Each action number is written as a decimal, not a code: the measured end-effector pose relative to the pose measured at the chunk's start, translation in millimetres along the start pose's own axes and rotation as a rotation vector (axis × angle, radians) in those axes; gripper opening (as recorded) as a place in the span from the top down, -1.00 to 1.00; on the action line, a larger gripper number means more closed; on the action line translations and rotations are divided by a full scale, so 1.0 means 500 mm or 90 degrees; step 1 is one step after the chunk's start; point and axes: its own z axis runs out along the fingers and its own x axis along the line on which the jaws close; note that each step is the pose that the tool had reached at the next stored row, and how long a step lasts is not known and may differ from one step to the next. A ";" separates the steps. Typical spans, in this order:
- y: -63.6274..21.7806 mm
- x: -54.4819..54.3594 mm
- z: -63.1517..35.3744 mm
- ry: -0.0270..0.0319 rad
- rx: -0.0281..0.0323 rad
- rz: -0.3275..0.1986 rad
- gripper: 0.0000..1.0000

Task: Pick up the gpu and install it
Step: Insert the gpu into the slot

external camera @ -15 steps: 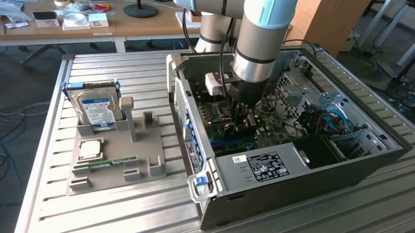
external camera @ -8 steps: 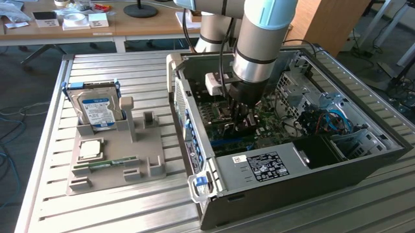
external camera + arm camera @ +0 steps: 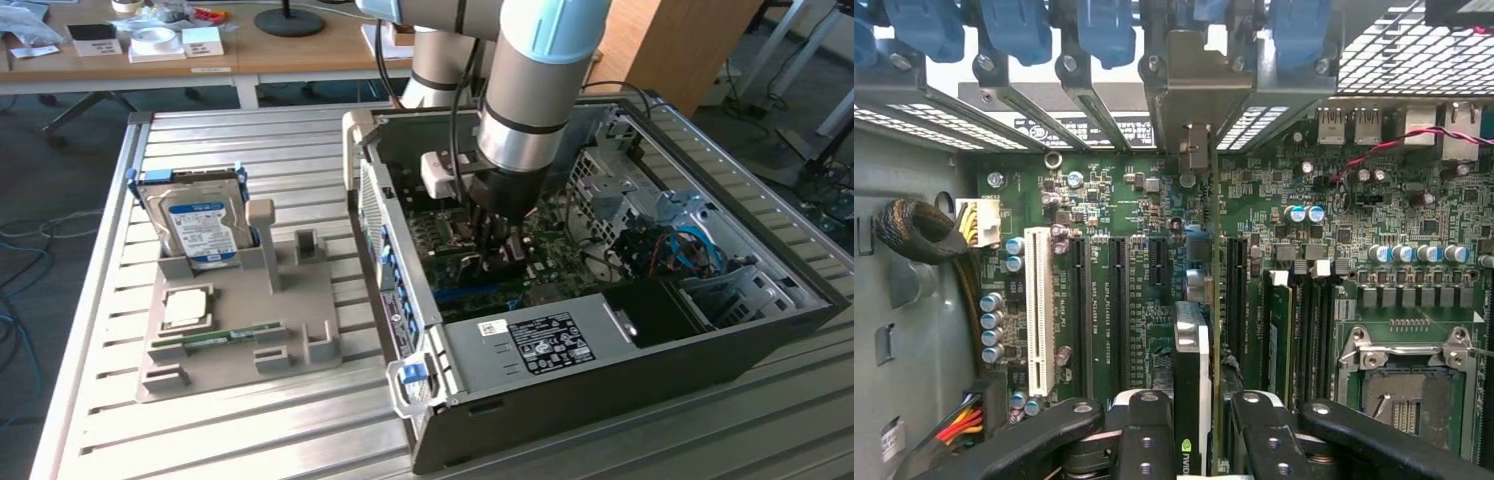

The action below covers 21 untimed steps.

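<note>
A Universal Robots arm reaches down into an open desktop computer case (image 3: 747, 330) lying on its side on a slatted metal counter (image 3: 267, 430), its tool (image 3: 497, 235) low over the motherboard (image 3: 1124, 200) near the middle of the exterior view. From the wrist camera, the tool's black fingers (image 3: 1144, 440) are clamped on the gpu (image 3: 1192, 380), a slim card seen edge-on with a green logo near the grip, held upright above the row of dark expansion slots, between the white PCI slot (image 3: 1038, 310) and the CPU socket (image 3: 1399, 385). At nine o'clock from the case in the exterior view, a grey parts holder (image 3: 227, 370) carries a hard drive (image 3: 200, 225) standing on edge, a processor (image 3: 184, 307) and a green memory stick (image 3: 220, 338); its other uprights stand bare. The pick-up appears complete and the card has been brought inside the case, roughly in line with a slot. Whether its connector edge has met that slot cannot be told; seating the card and letting go look to be what remains.
</note>
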 end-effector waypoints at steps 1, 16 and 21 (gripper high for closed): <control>0.000 0.000 0.000 0.0000 0.0000 0.000 0.47; 0.002 0.000 0.007 0.0001 0.0002 0.000 0.47; 0.002 0.000 0.001 0.0013 0.0001 0.000 0.47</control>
